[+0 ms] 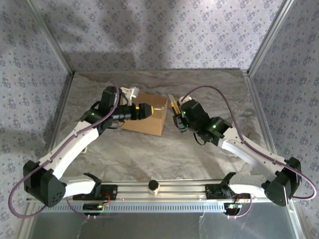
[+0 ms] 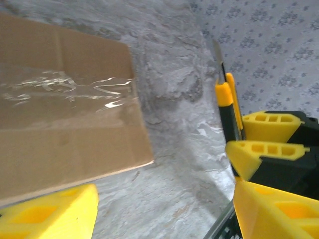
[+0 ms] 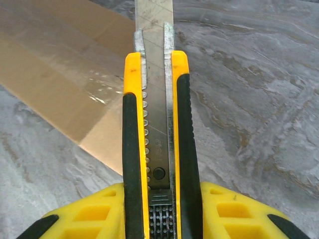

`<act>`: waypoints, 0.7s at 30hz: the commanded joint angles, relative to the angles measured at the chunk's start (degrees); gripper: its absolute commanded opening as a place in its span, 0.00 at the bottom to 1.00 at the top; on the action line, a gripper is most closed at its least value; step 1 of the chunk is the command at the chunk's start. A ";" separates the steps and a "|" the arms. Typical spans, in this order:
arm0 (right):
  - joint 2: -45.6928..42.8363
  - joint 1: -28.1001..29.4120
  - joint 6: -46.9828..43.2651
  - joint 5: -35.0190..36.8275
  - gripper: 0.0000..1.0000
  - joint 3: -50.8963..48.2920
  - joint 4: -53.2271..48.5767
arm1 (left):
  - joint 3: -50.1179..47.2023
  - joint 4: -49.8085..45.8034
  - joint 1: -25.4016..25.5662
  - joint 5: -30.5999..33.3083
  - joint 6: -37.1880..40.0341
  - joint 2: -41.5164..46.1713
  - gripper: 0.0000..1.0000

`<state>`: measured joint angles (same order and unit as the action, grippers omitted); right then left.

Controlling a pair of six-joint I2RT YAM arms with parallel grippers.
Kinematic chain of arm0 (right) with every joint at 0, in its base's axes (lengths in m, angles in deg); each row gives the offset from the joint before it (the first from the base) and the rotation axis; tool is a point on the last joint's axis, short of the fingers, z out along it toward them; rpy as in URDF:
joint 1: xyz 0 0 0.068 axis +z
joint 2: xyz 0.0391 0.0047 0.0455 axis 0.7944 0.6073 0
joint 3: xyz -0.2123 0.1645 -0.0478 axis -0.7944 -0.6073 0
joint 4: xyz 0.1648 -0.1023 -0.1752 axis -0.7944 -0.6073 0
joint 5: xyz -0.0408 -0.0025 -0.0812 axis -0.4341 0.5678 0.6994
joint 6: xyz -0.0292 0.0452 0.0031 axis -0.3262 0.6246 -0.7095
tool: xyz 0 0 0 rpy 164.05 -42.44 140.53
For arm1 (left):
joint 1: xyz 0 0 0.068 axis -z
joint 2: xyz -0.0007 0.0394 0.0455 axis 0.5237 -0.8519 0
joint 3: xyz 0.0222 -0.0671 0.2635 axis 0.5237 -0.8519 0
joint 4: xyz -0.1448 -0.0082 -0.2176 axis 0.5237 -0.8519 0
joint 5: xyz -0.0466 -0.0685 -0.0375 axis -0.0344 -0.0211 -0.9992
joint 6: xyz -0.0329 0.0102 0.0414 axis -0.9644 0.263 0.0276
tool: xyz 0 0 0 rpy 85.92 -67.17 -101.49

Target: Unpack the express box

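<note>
One knife (image 3: 154,149), express box (image 1: 154,120) just left of its blade (image 3: 154,30).
Its handle sits clamped in the right claw (image 3: 159,219); the left claw (image 1: 145,110) gapes over the box.

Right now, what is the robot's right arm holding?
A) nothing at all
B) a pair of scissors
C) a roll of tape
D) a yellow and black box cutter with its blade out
D: the right gripper is clamped on a yellow and black box cutter, its metal blade extended toward the taped express box.
</note>
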<state>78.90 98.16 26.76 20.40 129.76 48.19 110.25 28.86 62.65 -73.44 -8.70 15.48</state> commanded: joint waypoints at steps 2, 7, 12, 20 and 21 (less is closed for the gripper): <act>-0.54 1.69 -2.88 -2.33 0.00 2.82 2.28 | 4.13 5.56 3.27 -1.77 -2.06 -3.49 0.71; 0.70 3.46 -3.36 -2.25 0.00 4.61 2.39 | 6.19 7.59 5.14 -1.51 -3.42 -7.39 0.68; 1.57 4.71 -3.50 -1.90 0.00 4.97 2.80 | 6.47 10.15 5.69 -1.44 -4.86 -8.81 0.66; 2.69 5.74 -3.33 -1.71 0.00 5.72 3.02 | 7.07 11.26 6.41 -1.54 -5.16 -9.95 0.63; 2.87 5.84 -3.25 -1.72 0.00 5.91 3.01 | 7.14 11.37 6.46 -1.66 -5.24 -10.13 0.62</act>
<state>81.39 103.43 24.42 18.83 133.19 50.00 115.51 37.98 68.73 -74.10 -13.18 6.37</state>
